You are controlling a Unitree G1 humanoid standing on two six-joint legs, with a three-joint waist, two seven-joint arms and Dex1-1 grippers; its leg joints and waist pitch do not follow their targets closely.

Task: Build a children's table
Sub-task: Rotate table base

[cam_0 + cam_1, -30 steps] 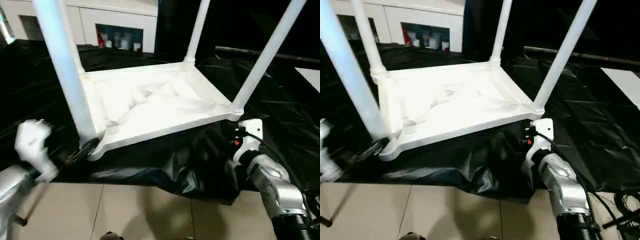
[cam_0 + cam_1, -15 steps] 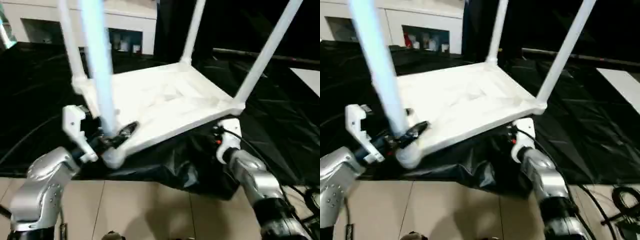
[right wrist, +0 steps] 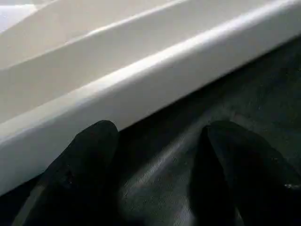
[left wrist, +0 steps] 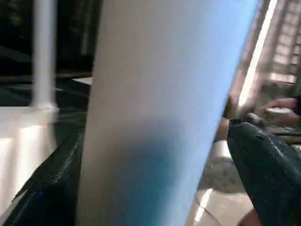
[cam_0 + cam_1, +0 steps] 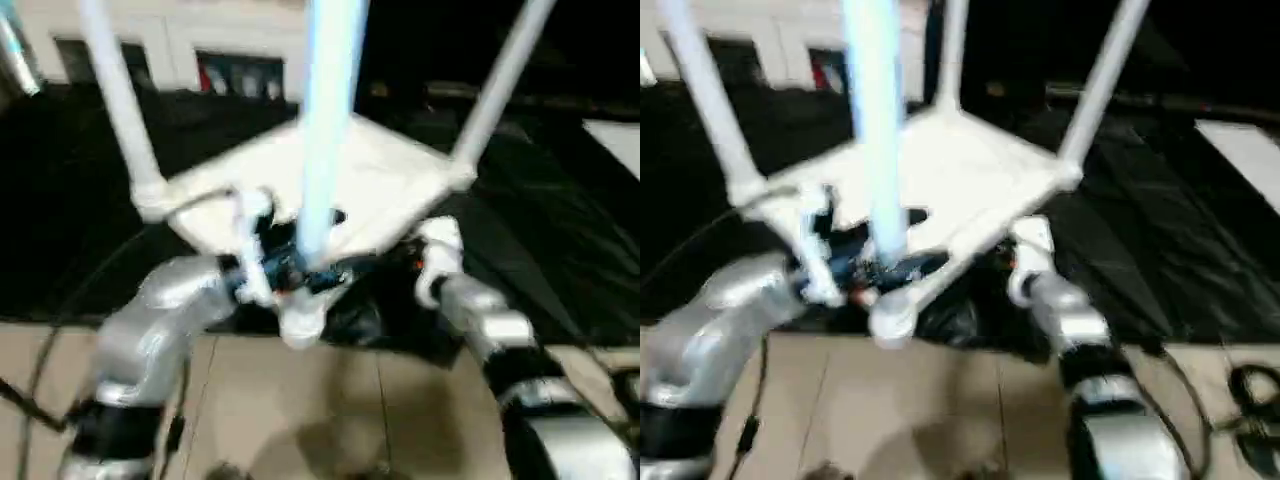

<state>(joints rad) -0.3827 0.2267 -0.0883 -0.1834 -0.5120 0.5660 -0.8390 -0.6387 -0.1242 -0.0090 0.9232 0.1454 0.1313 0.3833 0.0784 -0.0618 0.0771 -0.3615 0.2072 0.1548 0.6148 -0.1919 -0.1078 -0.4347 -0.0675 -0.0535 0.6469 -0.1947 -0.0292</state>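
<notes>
The children's table lies upside down on the black drape, its white top (image 5: 385, 185) ribbed side up and its legs pointing upward. My left gripper (image 5: 292, 270) is at the base of the nearest leg (image 5: 325, 120). In the left wrist view this leg (image 4: 155, 117) stands between the black fingers (image 4: 265, 169), with a gap at one side, so the gripper is open around it. My right gripper (image 3: 160, 129) is open on the drape, its fingertips just short of the top's side edge (image 3: 141, 70). The near corner socket (image 5: 300, 325) overhangs the floor.
The black-draped work surface (image 5: 70, 230) ends at a front edge, with tiled floor (image 5: 330, 410) below it. White cabinets (image 5: 240, 50) stand at the back. Cables (image 5: 1250, 385) lie on the floor at the right. Two other legs (image 5: 115, 100) (image 5: 500, 80) rise at the sides.
The table has swung round: the near leg and its corner moved right and forward over the drape's edge. My left arm came in with the leg. The right gripper stayed at the top's edge.
</notes>
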